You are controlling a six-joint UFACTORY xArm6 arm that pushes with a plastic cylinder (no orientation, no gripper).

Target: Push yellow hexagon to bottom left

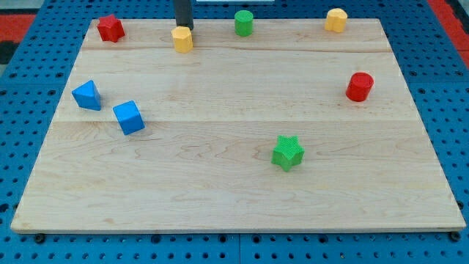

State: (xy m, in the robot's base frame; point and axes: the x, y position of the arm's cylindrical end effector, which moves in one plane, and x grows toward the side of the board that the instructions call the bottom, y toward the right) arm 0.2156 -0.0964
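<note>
A yellow faceted block (182, 39), which looks like the hexagon, sits near the view's top edge of the wooden board, left of centre. My tip (182, 28) is right behind it on the top side, touching or almost touching it. A second yellow block (336, 20), more rounded, stands at the top right. The board's bottom left corner (33, 220) is far from both.
A red star-like block (111, 28) is at the top left. Two blue blocks (87, 95) (129, 117) lie on the left side. A green cylinder (243, 23) is at top centre, a red cylinder (360, 86) at right, and a green star (288, 152) lies below centre.
</note>
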